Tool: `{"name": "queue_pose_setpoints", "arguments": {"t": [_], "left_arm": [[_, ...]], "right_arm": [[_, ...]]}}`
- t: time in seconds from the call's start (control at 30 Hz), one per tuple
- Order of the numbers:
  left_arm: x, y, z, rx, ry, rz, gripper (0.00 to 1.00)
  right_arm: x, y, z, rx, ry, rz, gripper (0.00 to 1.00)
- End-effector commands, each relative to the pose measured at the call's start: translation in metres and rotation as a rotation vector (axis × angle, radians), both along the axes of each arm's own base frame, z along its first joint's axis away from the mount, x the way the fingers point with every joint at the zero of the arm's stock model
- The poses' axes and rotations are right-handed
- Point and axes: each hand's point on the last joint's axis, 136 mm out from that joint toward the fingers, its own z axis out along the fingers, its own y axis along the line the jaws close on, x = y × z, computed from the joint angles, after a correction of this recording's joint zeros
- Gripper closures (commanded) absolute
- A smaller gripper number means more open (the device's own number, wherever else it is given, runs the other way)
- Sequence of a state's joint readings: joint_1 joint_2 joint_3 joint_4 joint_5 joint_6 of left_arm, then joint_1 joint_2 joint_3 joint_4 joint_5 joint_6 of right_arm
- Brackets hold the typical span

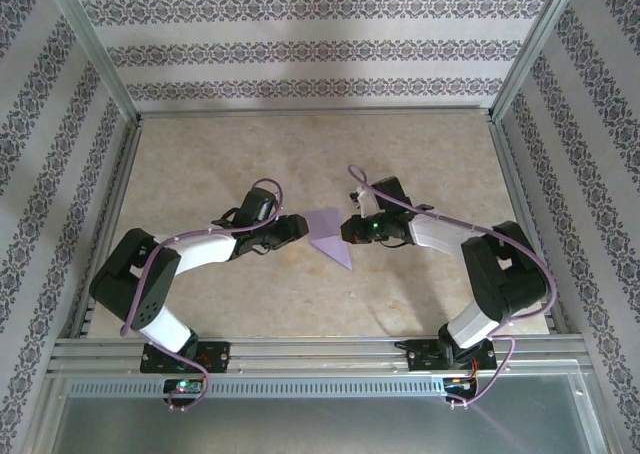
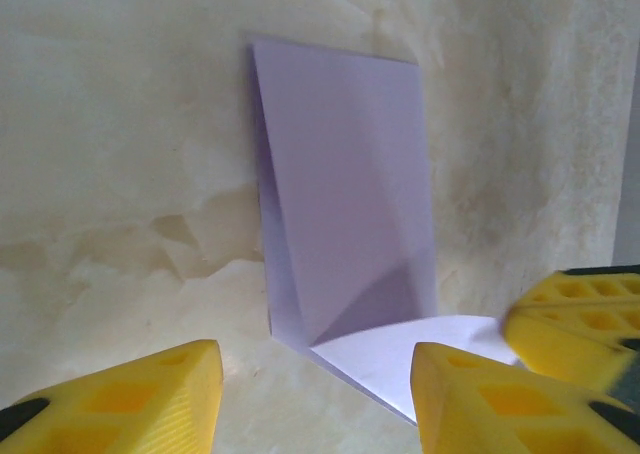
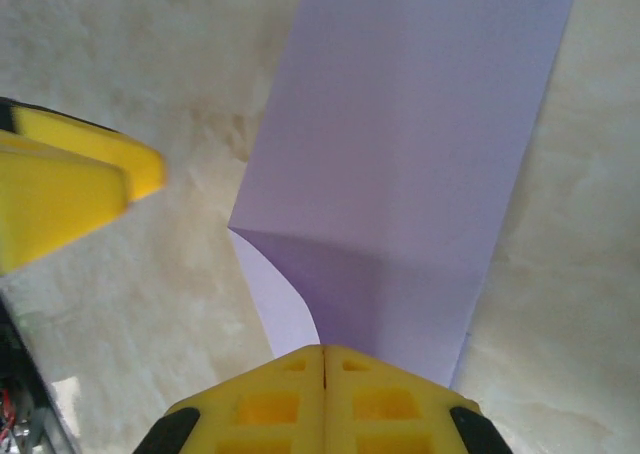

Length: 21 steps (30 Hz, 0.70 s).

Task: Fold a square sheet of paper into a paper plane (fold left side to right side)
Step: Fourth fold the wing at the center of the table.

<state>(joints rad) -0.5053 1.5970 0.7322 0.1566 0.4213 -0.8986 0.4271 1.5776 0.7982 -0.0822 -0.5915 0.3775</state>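
My right gripper [image 3: 323,352] is closed tight on one edge of the square sheet of paper [image 3: 420,154], which lies partly folded at the middle of the table [image 3: 120,304], that edge raised. Left of the sheet my left gripper [image 2: 315,366] stands half open, holding nothing. I judge I should bring the edges together exactly, then press the crease flat.

Table [image 1: 230,314]: beige marbled top, aluminium rail [image 1: 300,346] along its lower-frame edge. The square sheet of paper [image 1: 330,236] sits at frame centre, lavender, folded over itself, partly flat on the surface, one flap raised off it.
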Motion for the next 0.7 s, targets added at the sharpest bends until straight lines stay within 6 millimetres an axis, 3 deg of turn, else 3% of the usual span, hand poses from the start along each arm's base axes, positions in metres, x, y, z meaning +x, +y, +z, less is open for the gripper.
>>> {"name": "queue_pose_setpoints", "arguments": {"t": [0.0, 0.43, 0.57, 0.67], "left_arm": [[0.011, -0.010, 0.006, -0.075, -0.012, -0.007, 0.48], [0.037, -0.036, -0.001, -0.160, -0.005, -0.027, 0.56], [0.043, -0.042, -0.004, -0.175, -0.001, -0.036, 0.65], [0.048, -0.044, -0.005, -0.176, -0.014, -0.034, 0.78]], "right_arm": [[-0.004, -0.004, 0.011, 0.030, -0.012, -0.011, 1.00], [-0.007, -0.008, 0.014, 0.044, -0.011, -0.024, 1.00], [-0.007, -0.009, 0.015, 0.046, -0.013, -0.027, 1.00], [-0.006, -0.010, 0.014, 0.042, -0.013, -0.031, 1.00]]}}
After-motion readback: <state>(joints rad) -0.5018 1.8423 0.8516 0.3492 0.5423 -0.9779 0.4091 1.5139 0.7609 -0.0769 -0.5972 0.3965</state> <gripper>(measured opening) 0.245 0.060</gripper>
